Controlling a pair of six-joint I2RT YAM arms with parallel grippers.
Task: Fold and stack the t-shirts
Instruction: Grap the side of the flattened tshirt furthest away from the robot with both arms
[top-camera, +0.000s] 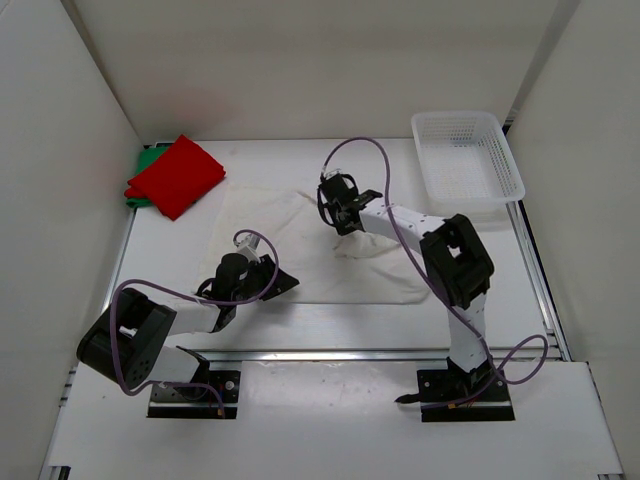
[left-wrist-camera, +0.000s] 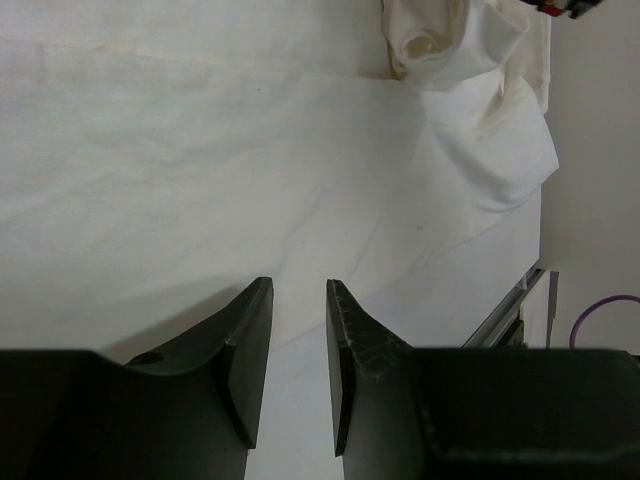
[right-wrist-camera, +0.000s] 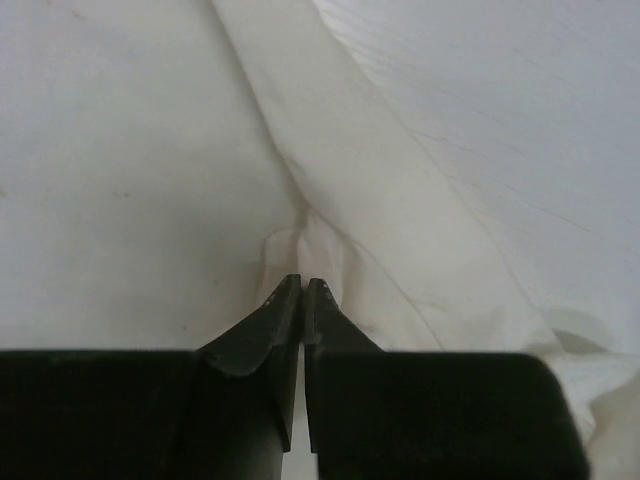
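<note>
right gripper: clenched on a pinch of the white shirt near its middle; cloth puckers at the tips. Looks like the lift point for a fold.
left gripper: jaws parted, gripping nothing, low over the shirt's near-left edge. Probably there to take that side.
white shirt: spread mid-table, rumpled toward the right.
red shirt: folded at the far-left corner, on top of the green shirt. Reads as the stack.
basket: far-right corner.
surface: white table, white walls around.

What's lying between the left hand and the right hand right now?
Only the white cloth t-shirt, spread flat; the top view shows it running from the left hand to the right hand, which pinches it.
</note>
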